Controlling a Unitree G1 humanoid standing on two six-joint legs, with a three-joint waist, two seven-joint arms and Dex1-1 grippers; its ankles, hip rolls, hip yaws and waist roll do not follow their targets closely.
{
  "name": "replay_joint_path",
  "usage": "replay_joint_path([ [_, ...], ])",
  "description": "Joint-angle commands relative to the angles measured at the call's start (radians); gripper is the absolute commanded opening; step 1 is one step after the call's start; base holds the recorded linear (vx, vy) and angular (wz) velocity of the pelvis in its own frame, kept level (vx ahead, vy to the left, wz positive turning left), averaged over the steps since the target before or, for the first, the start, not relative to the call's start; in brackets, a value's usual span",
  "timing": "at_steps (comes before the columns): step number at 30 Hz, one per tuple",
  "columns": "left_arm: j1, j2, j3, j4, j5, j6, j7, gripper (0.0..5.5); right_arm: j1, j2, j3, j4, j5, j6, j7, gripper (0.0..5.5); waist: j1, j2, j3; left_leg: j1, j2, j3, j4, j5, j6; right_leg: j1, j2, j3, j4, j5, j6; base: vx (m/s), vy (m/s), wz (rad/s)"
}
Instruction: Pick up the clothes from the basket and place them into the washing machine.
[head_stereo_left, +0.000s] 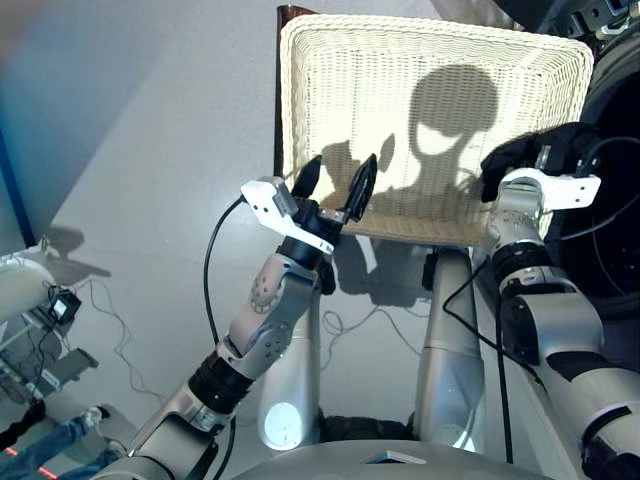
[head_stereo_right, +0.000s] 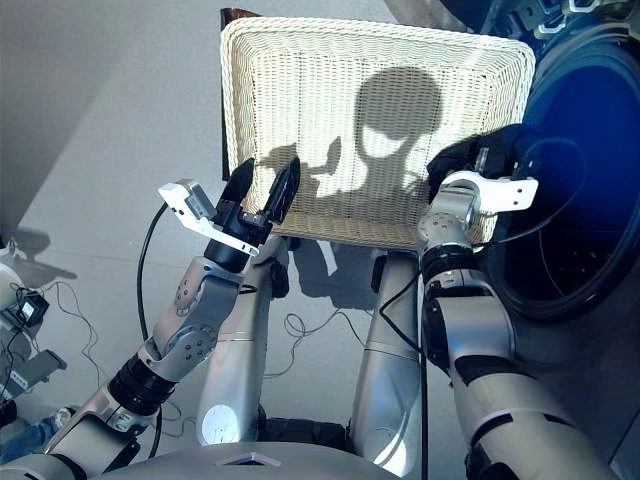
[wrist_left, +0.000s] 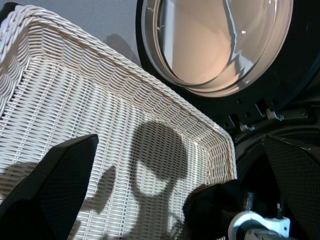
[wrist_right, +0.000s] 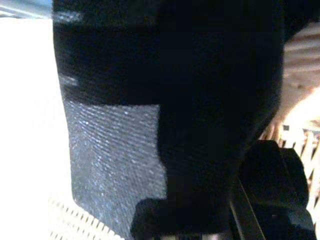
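Left eye view gives me the black garment (head_stereo_left: 522, 152) as a bunched wad with no clear long axis, sitting at center-right of the frame against the right side of the basket (head_stereo_left: 330, 60). My right gripper (head_stereo_left: 540, 160) is buried in it; the right wrist view is filled with dark cloth, so I cannot tell how its jaws stand. The basket's long axis runs across the upper frame. My left gripper (head_stereo_left: 335, 182) hovers at its near edge, jaws apart, empty. The washing machine (head_stereo_right: 585, 190) fills the right edge.
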Motion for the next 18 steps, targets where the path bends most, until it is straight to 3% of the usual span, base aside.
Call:
replay_joint_path([
  [1, 0.01, 0.011, 0.053, -0.132, 0.048, -0.054, 0.008, 5.5, 0.078, 0.028, 0.025, -0.139, -0.057, -0.08, 0.034, 0.0, -0.024, -0.028, -0.01, -0.009, -0.023, 0.04, 0.206, -0.222, 0.02, 0.048, 0.036, -0.005, -0.197, 0.135, 0.015, 0.0, 0.0, 0.0],
  [10, 0.043, 0.018, 0.112, -0.154, 0.05, -0.059, 0.009, 5.5, 0.248, 0.031, -0.058, -0.35, -0.058, -0.163, 0.084, 0.0, -0.054, -0.06, -0.01, -0.012, -0.021, 0.035, 0.207, -0.224, 0.02, 0.047, 0.038, -0.005, -0.201, 0.135, 0.017, 0.0, 0.0, 0.0],
  [15, 0.039, 0.024, 0.121, -0.162, 0.058, -0.073, 0.017, 5.5, 0.207, -0.01, -0.174, -0.343, -0.105, -0.281, 0.009, 0.0, -0.057, -0.06, -0.01, -0.009, -0.022, 0.029, 0.212, -0.231, 0.02, 0.051, 0.037, -0.003, -0.197, 0.129, 0.019, 0.0, 0.0, 0.0],
  [18, 0.029, 0.037, 0.115, -0.166, 0.061, -0.082, 0.012, 5.5, 0.155, -0.079, -0.237, -0.252, -0.14, -0.31, -0.068, 0.0, -0.054, -0.053, -0.01, -0.007, -0.026, 0.026, 0.21, -0.231, 0.021, 0.052, 0.036, -0.003, -0.195, 0.128, 0.021, 0.0, 0.0, 0.0],
])
